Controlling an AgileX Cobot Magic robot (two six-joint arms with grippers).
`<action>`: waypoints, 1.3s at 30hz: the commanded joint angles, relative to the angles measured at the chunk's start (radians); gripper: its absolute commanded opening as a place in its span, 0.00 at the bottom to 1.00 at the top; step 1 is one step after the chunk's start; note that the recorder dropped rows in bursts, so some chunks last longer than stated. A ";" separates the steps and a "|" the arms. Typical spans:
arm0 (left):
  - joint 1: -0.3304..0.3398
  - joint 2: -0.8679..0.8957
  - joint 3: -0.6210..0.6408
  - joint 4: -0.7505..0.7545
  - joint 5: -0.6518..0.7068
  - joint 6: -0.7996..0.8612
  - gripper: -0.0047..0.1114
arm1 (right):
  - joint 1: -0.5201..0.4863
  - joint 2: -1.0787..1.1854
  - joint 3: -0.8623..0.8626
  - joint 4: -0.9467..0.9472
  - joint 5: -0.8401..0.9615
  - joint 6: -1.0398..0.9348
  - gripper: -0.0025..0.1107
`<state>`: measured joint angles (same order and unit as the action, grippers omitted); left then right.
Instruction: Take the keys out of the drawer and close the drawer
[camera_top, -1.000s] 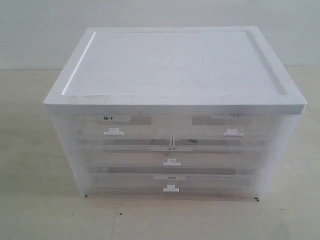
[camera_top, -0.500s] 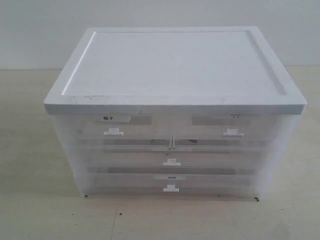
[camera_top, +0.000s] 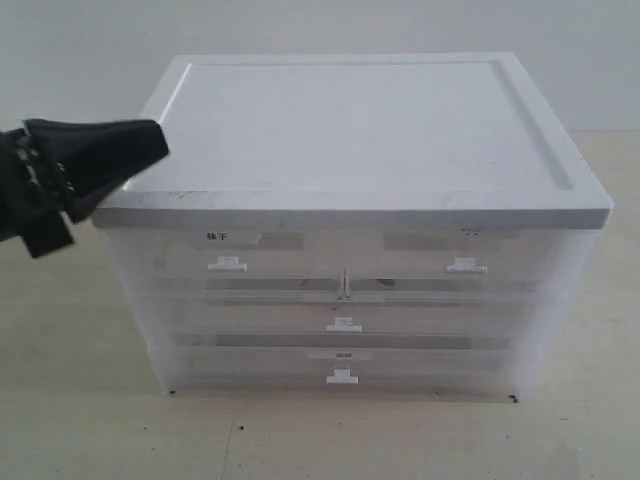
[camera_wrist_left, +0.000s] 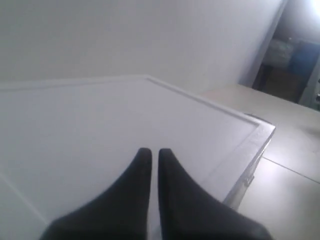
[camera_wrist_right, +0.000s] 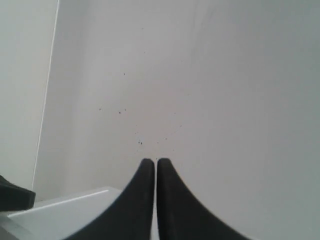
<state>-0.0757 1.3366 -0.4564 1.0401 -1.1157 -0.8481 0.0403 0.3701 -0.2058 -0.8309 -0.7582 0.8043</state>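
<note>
While the left claw (camera_top: 158, 148), tips pressed together and empty, hangs by the cabinet's (camera_top: 350, 140) top left corner, the drawer (camera_top: 420, 320) lies closed lower down, mid-front, long axis crosswise; keys unseen.

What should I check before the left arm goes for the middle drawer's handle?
1. The drawer shut, its tab handle unobstructed: ok.
2. The keys seen through the drawer front: cannot tell.
3. The left end effector at handle height: not ok, up beside a top corner of the cabinet.
4. The left end effector open: not ok, shut.
5. The right end effector clear of the drawer: ok, absent from exterior view.
</note>
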 joint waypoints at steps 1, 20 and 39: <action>-0.115 0.098 -0.007 -0.182 0.036 0.221 0.08 | 0.004 0.201 -0.145 -0.040 -0.057 -0.016 0.02; -0.129 0.022 -0.009 -0.290 0.192 0.314 0.08 | 0.004 0.629 -0.905 -0.913 0.352 0.831 0.43; -0.127 -0.242 -0.127 -0.055 0.606 0.039 0.08 | 0.222 0.916 -0.986 -0.431 1.672 -0.277 0.25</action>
<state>-0.1992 1.0903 -0.5766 0.9790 -0.5009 -0.7978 0.2687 1.1991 -1.1362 -1.4939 0.6724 0.7627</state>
